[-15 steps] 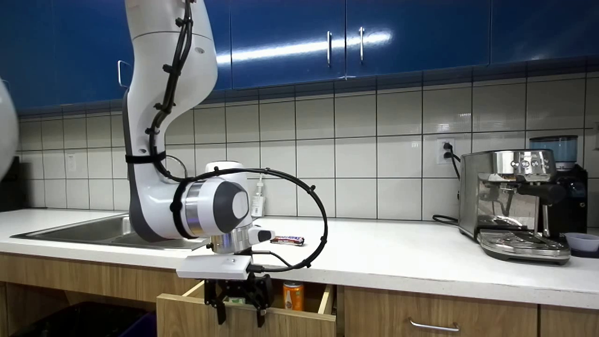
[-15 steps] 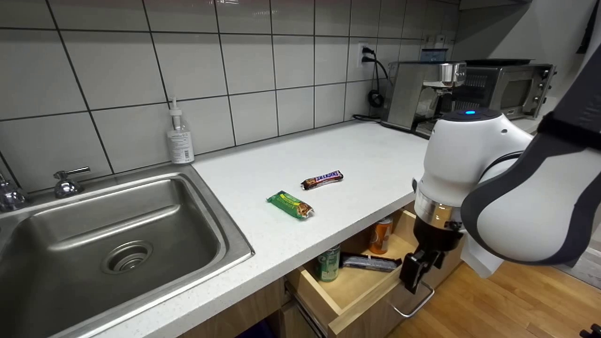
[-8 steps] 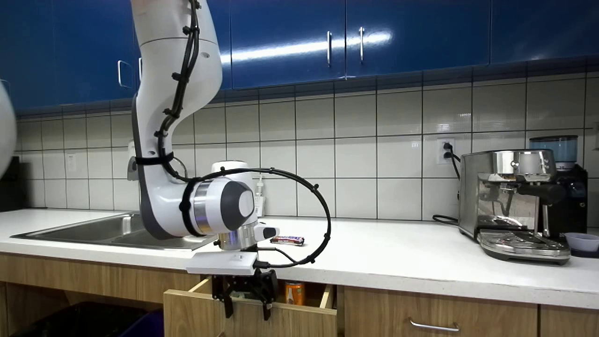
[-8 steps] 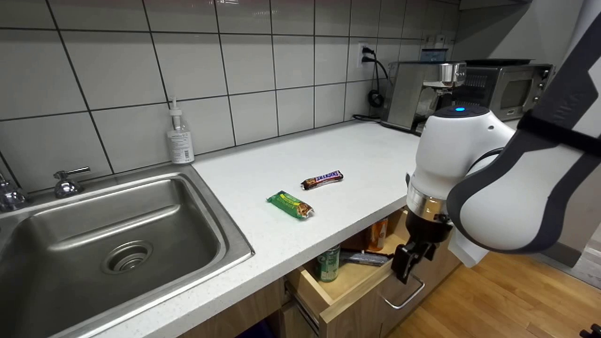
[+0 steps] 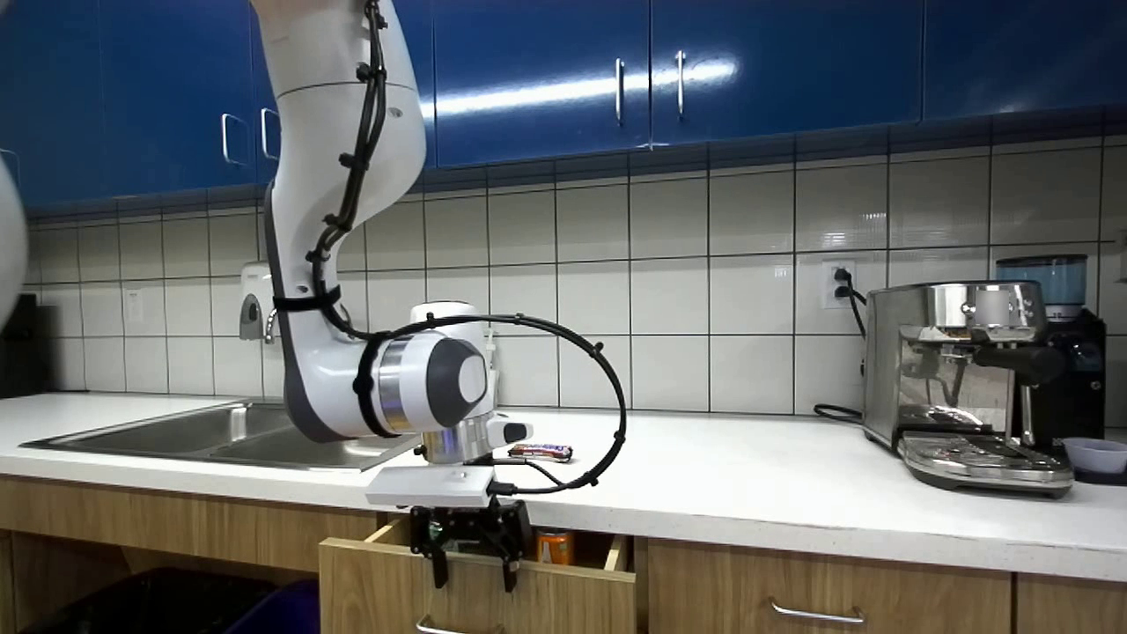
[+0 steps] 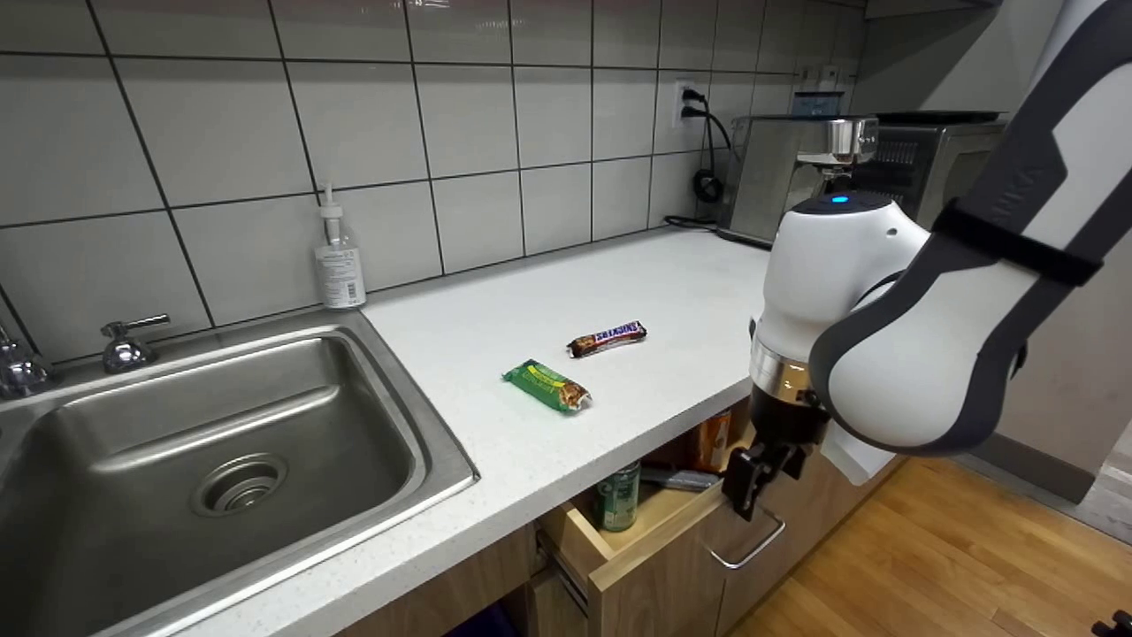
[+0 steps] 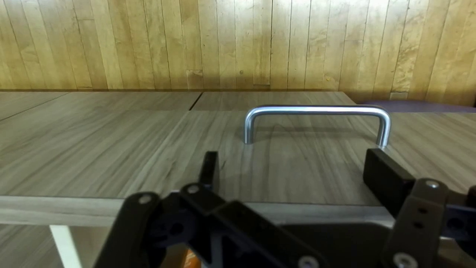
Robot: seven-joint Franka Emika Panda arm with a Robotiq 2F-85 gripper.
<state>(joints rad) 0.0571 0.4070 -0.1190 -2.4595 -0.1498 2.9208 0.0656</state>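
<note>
My gripper is open, with nothing between its fingers. It hangs just outside a partly pulled-out wooden drawer. In the wrist view the two black fingers lie spread over the drawer's front panel, short of its silver handle. Whether they touch the panel cannot be told. Inside the drawer stand a green can and an orange can, with a dark wrapped bar partly hidden by the drawer front. A Snickers bar and a green-wrapped bar lie on the counter.
The counter's front lip overhangs the drawer. A steel sink is set in the counter, with a soap bottle behind it. An espresso machine stands farther along. Low beside the drawer is a dark bin.
The drawer has slid inward, and the gripper has moved with it toward the counter. More of the drawer's contents is now covered. The jaws have stayed open.
</note>
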